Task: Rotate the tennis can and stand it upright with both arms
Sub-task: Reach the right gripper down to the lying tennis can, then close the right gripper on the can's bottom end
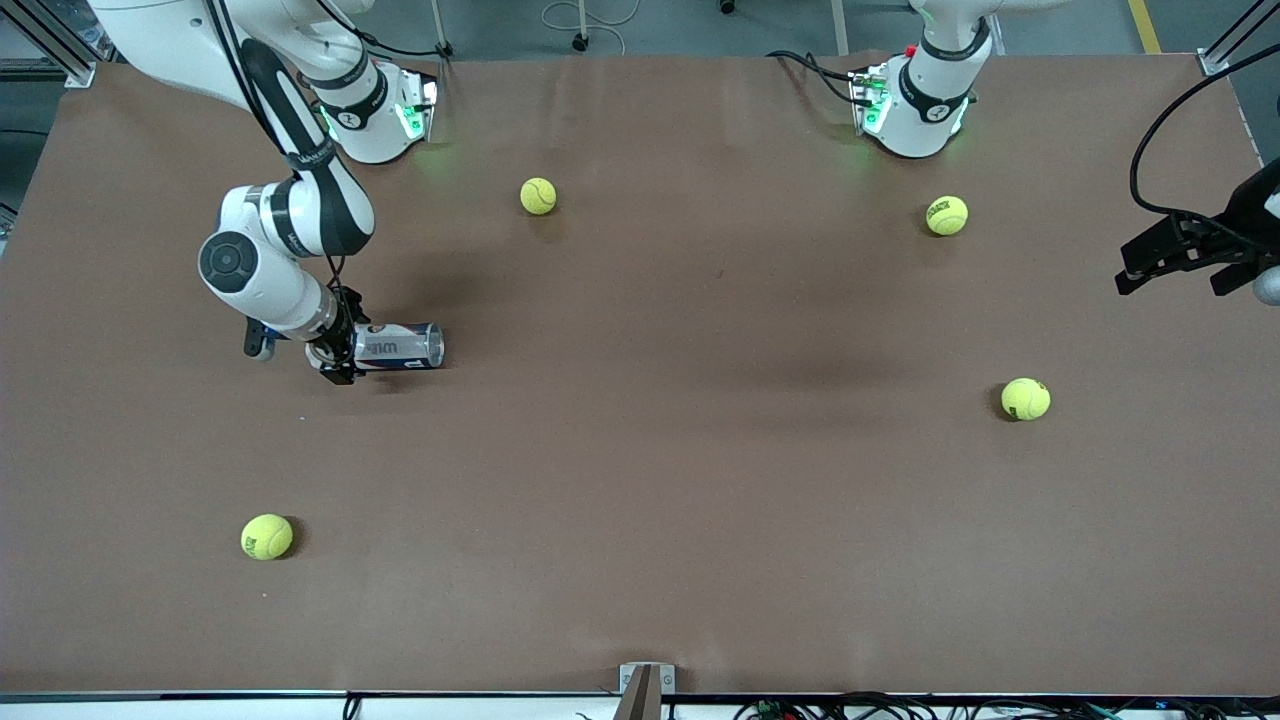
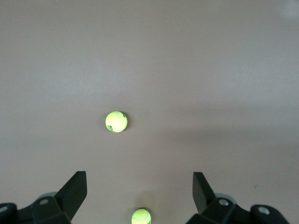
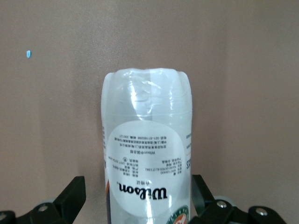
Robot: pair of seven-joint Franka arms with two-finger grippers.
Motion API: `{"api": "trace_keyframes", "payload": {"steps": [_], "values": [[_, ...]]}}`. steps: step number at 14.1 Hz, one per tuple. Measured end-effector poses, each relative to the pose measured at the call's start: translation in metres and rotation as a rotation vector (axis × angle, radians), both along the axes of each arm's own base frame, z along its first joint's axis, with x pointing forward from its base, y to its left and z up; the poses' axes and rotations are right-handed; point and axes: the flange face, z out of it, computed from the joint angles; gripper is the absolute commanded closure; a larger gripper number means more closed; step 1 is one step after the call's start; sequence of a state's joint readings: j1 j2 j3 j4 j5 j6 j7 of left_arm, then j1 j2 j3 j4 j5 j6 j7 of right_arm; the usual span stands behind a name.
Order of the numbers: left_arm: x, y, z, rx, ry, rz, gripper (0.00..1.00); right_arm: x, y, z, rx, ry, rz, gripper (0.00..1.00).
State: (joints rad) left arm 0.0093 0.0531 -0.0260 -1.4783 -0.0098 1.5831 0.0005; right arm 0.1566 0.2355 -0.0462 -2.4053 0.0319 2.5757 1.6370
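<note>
The tennis can (image 1: 400,347) lies on its side on the brown table toward the right arm's end, a clear tube with a white, dark blue and red label. My right gripper (image 1: 347,351) is low at one end of the can, fingers open on either side of it. In the right wrist view the can (image 3: 147,154) fills the space between the open black fingers (image 3: 70,193), with a gap at one finger. My left gripper (image 1: 1172,283) hangs open and empty over the left arm's end of the table, away from the can. Its wrist view shows the wide-open gripper (image 2: 139,179) over table with two balls on it.
Several yellow tennis balls lie loose: one (image 1: 538,196) near the right arm's base, one (image 1: 946,215) near the left arm's base, one (image 1: 1025,399) below the left gripper, one (image 1: 266,537) near the front camera. Two balls (image 2: 116,122) (image 2: 141,217) show in the left wrist view.
</note>
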Motion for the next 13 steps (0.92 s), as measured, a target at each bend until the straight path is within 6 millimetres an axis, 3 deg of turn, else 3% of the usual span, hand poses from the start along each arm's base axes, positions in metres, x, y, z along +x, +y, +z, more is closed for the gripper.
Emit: {"api": "trace_keyframes", "payload": {"steps": [6, 10, 13], "values": [[0.0, 0.0, 0.0, 0.0, 0.0, 0.0, 0.0, -0.002, 0.0, -0.012, -0.004, 0.012, 0.001, 0.07], [0.0, 0.0, 0.0, 0.0, 0.0, 0.0, 0.0, -0.002, 0.0, -0.016, -0.005, 0.012, 0.002, 0.17], [0.0, 0.0, 0.0, 0.0, 0.0, 0.0, 0.0, -0.002, 0.0, -0.016, -0.005, 0.01, 0.002, 0.32]]}}
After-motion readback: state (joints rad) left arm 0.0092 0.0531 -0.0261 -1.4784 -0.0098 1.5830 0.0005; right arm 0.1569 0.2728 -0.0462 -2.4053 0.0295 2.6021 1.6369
